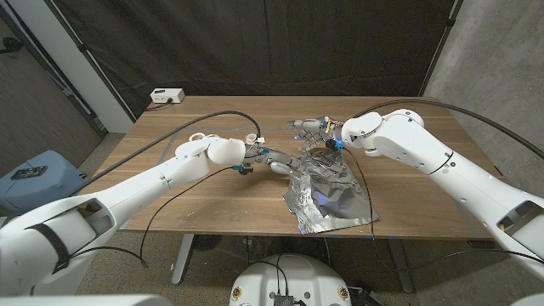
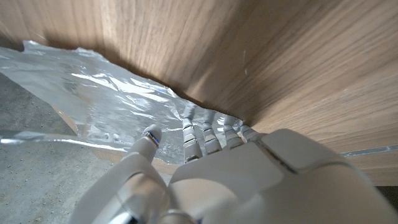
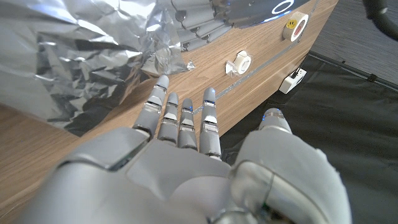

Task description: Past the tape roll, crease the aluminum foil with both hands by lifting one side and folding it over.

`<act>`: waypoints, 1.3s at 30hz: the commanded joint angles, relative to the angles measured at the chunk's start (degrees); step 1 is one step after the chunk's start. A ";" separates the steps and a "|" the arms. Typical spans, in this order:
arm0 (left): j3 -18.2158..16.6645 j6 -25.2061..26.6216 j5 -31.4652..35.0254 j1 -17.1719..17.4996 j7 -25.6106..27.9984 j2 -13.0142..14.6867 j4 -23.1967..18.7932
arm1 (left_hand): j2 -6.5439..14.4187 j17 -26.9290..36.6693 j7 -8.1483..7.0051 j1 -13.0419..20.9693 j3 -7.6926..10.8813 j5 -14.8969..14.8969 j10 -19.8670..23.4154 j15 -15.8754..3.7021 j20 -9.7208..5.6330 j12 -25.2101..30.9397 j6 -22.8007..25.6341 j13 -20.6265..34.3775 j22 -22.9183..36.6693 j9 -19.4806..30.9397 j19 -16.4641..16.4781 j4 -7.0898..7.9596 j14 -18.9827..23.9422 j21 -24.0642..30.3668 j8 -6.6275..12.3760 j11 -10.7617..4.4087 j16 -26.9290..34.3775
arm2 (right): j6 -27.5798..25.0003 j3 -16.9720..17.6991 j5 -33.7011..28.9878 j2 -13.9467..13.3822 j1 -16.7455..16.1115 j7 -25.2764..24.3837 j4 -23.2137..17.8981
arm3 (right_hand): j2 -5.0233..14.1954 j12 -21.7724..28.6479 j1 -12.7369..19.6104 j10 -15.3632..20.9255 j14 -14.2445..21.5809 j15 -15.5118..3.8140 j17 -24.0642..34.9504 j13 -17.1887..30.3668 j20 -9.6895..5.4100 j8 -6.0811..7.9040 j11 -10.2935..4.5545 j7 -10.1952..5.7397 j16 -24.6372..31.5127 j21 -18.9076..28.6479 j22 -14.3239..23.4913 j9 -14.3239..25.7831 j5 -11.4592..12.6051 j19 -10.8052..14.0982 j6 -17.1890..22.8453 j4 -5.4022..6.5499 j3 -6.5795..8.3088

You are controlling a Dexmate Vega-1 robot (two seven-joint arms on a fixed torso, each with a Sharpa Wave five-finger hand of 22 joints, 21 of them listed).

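Now crinkled aluminum foil (image 1: 330,194) lying on the wooden table (image 1: 204,212) near its front edge, left hand (image 1: 274,161) touching the foil's far corner, grip unclear, right hand (image 1: 316,134) open just behind it, tape roll (image 3: 240,62) farther back.

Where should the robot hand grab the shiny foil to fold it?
Probably the foil's raised far edge, by the left robot hand and right robot hand. It stands crumpled off the table, so fingers could pinch it from each side and fold it.
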 commanded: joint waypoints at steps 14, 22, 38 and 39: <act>-4.46 1.89 0.77 1.47 1.58 3.43 -7.48 | 0.16 0.12 -0.36 0.84 -0.03 -0.10 0.37 0.05 0.28 -0.01 -0.21 2.06 0.02 -0.36 0.09 -0.77 0.26 0.41 -0.26 0.19 0.39 | 1.83 -0.76 1.01 -1.02 1.07 1.21 0.99 | 0.59 0.47 0.10 -0.19 0.04 -0.02 0.03 0.27 0.13 0.03 -0.08 -0.04 0.07 0.28 0.19 0.07 0.51 0.66 -0.43 -0.12 -0.12; -4.99 2.46 0.96 1.40 1.62 3.59 -7.36 | 0.11 0.13 -0.29 0.97 -0.05 -0.11 0.40 0.06 0.28 0.01 -0.14 2.06 0.02 -0.36 0.20 -1.00 0.50 0.43 -0.21 0.26 0.45 | 1.93 -1.07 1.00 -1.21 1.52 1.90 1.26 | 0.84 0.54 0.29 -0.12 0.13 -0.08 0.00 0.28 0.14 0.09 -0.08 -0.11 0.10 0.23 0.19 0.03 0.65 0.70 -0.38 -0.27 -0.04; -9.80 6.68 -4.18 3.42 -1.44 8.16 -16.07 | 0.05 0.14 -0.23 1.19 -0.13 -0.13 0.81 0.04 0.47 0.20 -0.16 2.09 0.02 -0.36 0.73 -1.48 0.91 0.56 -0.20 0.24 0.52 | 3.07 -0.45 1.34 -1.39 1.54 2.47 2.06 | 0.98 0.61 0.47 -0.06 0.43 0.00 -0.05 0.28 0.13 0.09 -0.08 -0.16 0.19 0.17 0.19 -0.01 0.80 0.81 -0.56 -0.50 -0.06; -10.05 6.99 -4.52 3.44 -1.78 8.39 -16.60 | 0.05 0.14 -0.21 1.20 -0.14 -0.13 0.84 0.08 0.48 0.21 -0.16 2.09 0.02 -0.36 0.75 -1.50 0.92 0.57 -0.20 0.31 0.52 | 3.24 -0.43 1.28 -1.41 1.50 2.43 2.07 | 0.97 0.63 0.46 -0.03 0.44 0.04 -0.05 0.28 0.13 0.10 -0.08 -0.14 0.19 0.17 0.19 -0.02 0.80 0.81 -0.56 -0.52 -0.08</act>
